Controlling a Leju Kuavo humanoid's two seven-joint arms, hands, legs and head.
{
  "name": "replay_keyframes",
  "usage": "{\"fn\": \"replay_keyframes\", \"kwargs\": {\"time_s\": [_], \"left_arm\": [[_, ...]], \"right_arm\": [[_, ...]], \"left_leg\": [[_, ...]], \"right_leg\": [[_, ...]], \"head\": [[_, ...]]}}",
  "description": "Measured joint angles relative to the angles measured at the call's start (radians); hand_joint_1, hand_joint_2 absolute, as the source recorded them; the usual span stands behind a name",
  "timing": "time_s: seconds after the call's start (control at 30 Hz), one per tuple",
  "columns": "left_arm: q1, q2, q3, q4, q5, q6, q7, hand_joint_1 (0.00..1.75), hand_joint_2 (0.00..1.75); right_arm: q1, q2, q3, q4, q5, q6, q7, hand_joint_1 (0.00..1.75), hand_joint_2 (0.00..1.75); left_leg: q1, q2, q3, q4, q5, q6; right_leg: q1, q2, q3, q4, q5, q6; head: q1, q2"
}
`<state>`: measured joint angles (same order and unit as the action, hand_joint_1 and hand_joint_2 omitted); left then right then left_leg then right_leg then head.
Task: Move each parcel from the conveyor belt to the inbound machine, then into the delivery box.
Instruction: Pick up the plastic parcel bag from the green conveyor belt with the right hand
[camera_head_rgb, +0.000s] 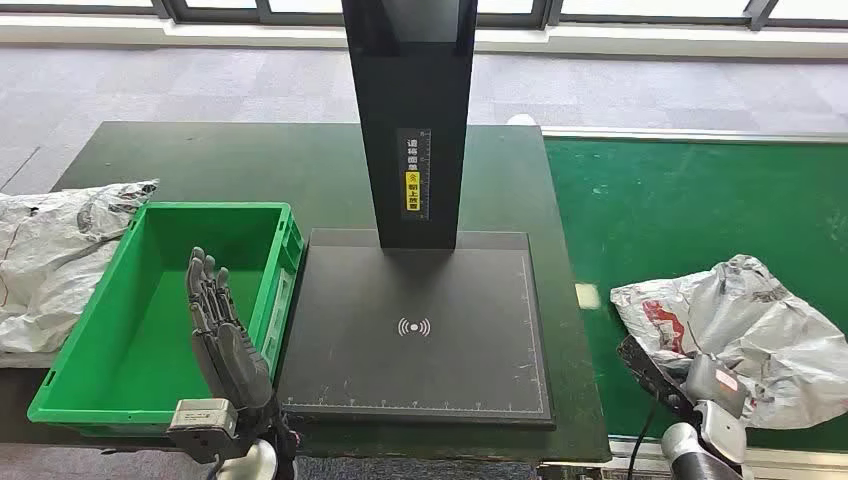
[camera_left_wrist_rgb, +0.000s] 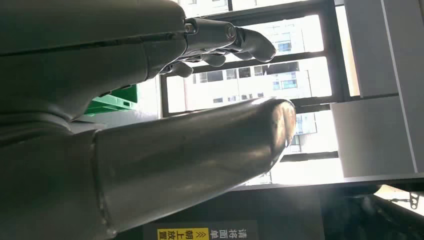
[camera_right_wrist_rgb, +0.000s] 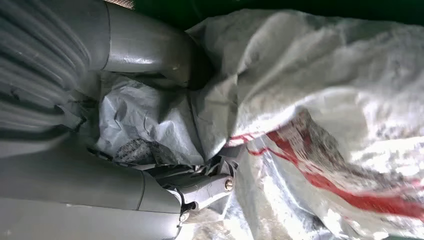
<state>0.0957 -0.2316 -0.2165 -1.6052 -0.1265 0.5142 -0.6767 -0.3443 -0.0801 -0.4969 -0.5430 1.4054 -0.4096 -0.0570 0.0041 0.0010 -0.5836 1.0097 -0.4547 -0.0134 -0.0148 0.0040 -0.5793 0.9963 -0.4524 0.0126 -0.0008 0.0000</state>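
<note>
A crumpled grey plastic parcel (camera_head_rgb: 745, 320) with red print lies on the green conveyor belt (camera_head_rgb: 680, 200) at the right. My right hand (camera_head_rgb: 700, 385) is at its near edge. In the right wrist view the parcel (camera_right_wrist_rgb: 325, 100) bunches between the thick thumb and the darker fingers (camera_right_wrist_rgb: 205, 190) of my right hand (camera_right_wrist_rgb: 75, 150), which grips the bag's fold. My left hand (camera_head_rgb: 225, 340) is raised by the green delivery box (camera_head_rgb: 215, 208), fingers straight and holding nothing. The left wrist view shows that hand (camera_left_wrist_rgb: 125, 140) with its fingers apart.
The inbound machine's black scan plate (camera_head_rgb: 415, 330) lies at the table's centre, with its black column (camera_head_rgb: 412, 120) standing behind it. Another grey bag (camera_head_rgb: 60, 250) lies left of the green box. The box's inside is bare.
</note>
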Motion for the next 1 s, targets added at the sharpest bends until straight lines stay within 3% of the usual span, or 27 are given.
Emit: {"fn": "replay_keyframes", "kwargs": {"time_s": [0.17, 0.37, 0.47, 0.57, 0.7, 0.9, 1.0], "left_arm": [[0.004, 0.0, 0.0, -0.001, -0.002, 0.0, 0.0, 0.0, 0.0], [0.006, 0.0, 0.0, -0.001, -0.002, 0.0, 0.0, 0.0, 0.0], [0.015, 0.0, 0.001, -0.006, -0.004, -0.002, 0.0, 0.0, 0.0], [0.035, -0.004, 0.007, -0.025, -0.021, -0.005, 0.0, 0.0, 0.0], [0.044, -0.009, 0.009, -0.033, -0.034, -0.006, 0.0, 0.0, 0.0], [0.04, -0.009, 0.009, -0.027, -0.028, -0.023, 0.0, 0.0, 0.0], [0.021, -0.01, 0.009, -0.008, -0.017, -0.053, 0.0, 0.0, 0.0]], "right_arm": [[-0.009, 0.016, -0.012, -0.003, -0.075, -0.06, -0.09, 1.75, 1.75], [-0.009, 0.019, -0.013, -0.005, -0.088, -0.069, -0.105, 1.75, 1.75], [-0.005, 0.045, -0.013, -0.044, -0.132, -0.078, -0.146, 1.75, 1.75], [0.042, 0.111, -0.001, -0.205, -0.302, -0.111, -0.264, 1.75, 1.75], [0.148, 0.181, 0.043, -0.47, -0.689, -0.103, -0.508, 1.75, 1.75], [0.243, 0.23, 0.12, -0.72, -0.853, -0.014, -0.602, 1.75, 1.75], [0.292, 0.241, 0.221, -0.834, -0.931, 0.046, -0.639, 1.75, 1.75]], "left_leg": [[0.0, 0.0, 0.0, 0.0, 0.0, 0.0], [0.0, 0.0, 0.0, 0.0, 0.0, 0.0], [0.0, -0.001, 0.0, 0.0, 0.0, 0.0], [0.0, -0.003, -0.001, 0.0, 0.001, 0.0], [0.0, -0.006, -0.002, 0.0, 0.0, -0.001], [0.0, -0.006, -0.003, 0.0, 0.0, -0.001], [0.0, -0.005, -0.003, 0.0, 0.0, -0.001]], "right_leg": [[0.0, 0.0, 0.001, 0.0, 0.0, 0.0], [0.0, -0.001, 0.001, 0.0, 0.0, 0.0], [0.0, -0.001, 0.0, 0.0, 0.0, 0.0], [0.0, -0.003, 0.0, 0.0, -0.001, -0.001], [0.0, -0.005, -0.001, 0.0, -0.002, -0.001], [0.0, -0.005, -0.001, 0.0, -0.002, -0.002], [0.0, -0.005, -0.001, 0.0, -0.002, -0.002]], "head": [[0.0, 0.0], [0.0, 0.0], [0.0, 0.0], [0.0, 0.0], [0.0, 0.0], [0.0, 0.0], [0.0, 0.0]]}}
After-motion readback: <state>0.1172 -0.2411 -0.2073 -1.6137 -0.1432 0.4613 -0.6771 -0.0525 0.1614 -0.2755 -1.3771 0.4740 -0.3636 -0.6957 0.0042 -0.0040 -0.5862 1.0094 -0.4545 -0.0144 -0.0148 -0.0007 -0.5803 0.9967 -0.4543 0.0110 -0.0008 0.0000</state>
